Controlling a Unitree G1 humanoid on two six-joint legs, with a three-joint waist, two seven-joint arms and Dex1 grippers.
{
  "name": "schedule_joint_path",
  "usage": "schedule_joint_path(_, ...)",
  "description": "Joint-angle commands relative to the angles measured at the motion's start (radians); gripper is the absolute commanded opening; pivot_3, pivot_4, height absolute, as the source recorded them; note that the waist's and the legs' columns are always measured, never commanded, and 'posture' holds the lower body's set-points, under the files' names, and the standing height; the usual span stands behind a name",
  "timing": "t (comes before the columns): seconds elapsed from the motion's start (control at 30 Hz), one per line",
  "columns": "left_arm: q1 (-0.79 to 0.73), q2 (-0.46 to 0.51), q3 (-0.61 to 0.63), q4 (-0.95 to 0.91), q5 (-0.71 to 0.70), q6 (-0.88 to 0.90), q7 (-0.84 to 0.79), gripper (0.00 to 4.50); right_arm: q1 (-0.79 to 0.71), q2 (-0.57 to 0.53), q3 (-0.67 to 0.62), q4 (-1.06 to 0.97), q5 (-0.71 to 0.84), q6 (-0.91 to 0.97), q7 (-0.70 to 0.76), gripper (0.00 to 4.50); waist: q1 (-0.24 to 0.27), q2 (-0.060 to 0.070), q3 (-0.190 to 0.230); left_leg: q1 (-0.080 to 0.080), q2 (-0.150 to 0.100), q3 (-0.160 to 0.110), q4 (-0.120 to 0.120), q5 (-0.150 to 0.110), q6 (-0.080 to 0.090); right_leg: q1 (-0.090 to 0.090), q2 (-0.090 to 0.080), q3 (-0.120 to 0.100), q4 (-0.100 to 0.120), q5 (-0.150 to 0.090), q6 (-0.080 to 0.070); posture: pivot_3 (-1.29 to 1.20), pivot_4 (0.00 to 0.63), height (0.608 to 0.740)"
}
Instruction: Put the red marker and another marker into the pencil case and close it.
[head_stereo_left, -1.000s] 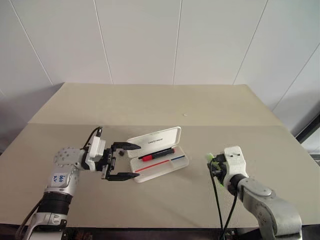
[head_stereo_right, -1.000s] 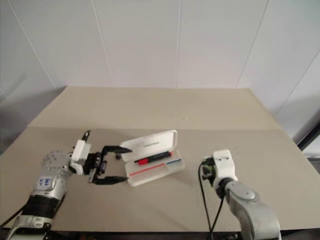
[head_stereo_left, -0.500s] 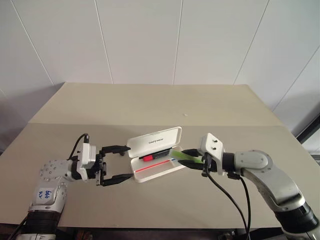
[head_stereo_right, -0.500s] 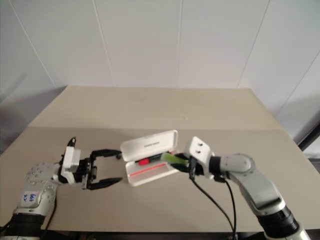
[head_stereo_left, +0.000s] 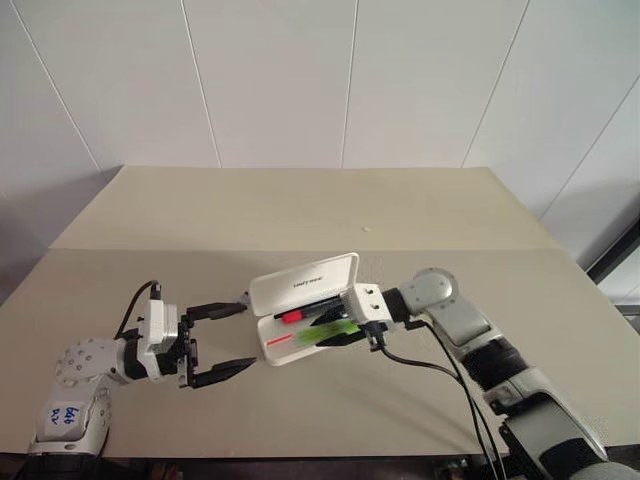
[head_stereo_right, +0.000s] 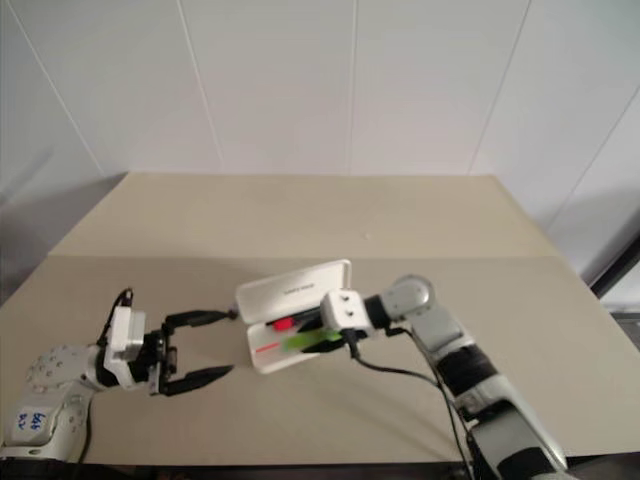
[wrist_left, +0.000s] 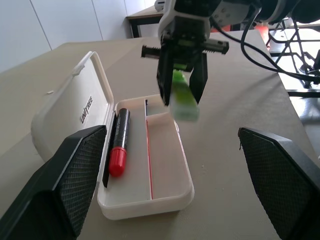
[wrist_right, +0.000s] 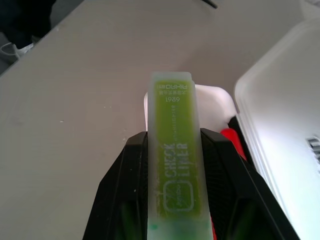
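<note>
The white pencil case (head_stereo_left: 305, 283) lies open at the table's middle, its lid tilted up at the back. The red marker (head_stereo_left: 297, 315) rests in the tray's back compartment, red cap toward my left; the left wrist view shows that red marker (wrist_left: 118, 145) beside the lid (wrist_left: 85, 105). My right gripper (head_stereo_left: 330, 335) is shut on the lime-green marker (head_stereo_left: 322, 333) and holds it just over the tray's front part. In the right wrist view this green marker (wrist_right: 172, 160) sits between the two black fingers (wrist_right: 122, 195). My left gripper (head_stereo_left: 245, 335) stands open left of the case, touching nothing.
The tan table (head_stereo_left: 300, 215) stretches back to a white panelled wall. A black cable (head_stereo_left: 430, 370) hangs from my right wrist and runs off to the right beside my right arm. In the left wrist view, a desk and chair legs (wrist_left: 295, 45) stand beyond the table.
My right arm has swung in from the table's right side and turned its wrist, bringing the green marker over the open case. The left gripper has drawn back a little to the left, still open.
</note>
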Motion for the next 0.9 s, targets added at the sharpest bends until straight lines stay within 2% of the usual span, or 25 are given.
schedule_joint_path(0.03,0.014,0.02,0.035,-0.025,-0.02,-0.012,0.007,4.5,-0.055,0.035,0.004,0.093,-0.02,-0.071,0.038,1.86,-0.001,0.0,0.0,0.0,0.0,0.0,0.0,0.0,0.0,0.0,0.0,0.0,0.0,0.0,0.0,0.0,0.15,0.74)
schedule_joint_path(0.43,0.031,0.018,0.04,-0.056,-0.026,-0.004,0.026,4.5,-0.193,0.18,-0.001,0.389,-0.109,-0.216,0.037,1.86,-0.005,0.001,0.0,0.0,0.0,0.0,0.0,0.0,-0.001,-0.002,0.0,0.0,0.003,0.0,-0.001,0.0,0.15,0.74)
schedule_joint_path(0.9,0.031,0.031,0.05,-0.06,-0.03,-0.002,0.025,4.5,-0.235,0.234,-0.019,0.55,-0.189,-0.273,-0.028,1.86,-0.008,0.001,0.001,0.001,0.0,0.0,0.0,0.002,-0.004,-0.002,0.001,0.0,0.008,-0.001,-0.002,0.0,0.15,0.74)
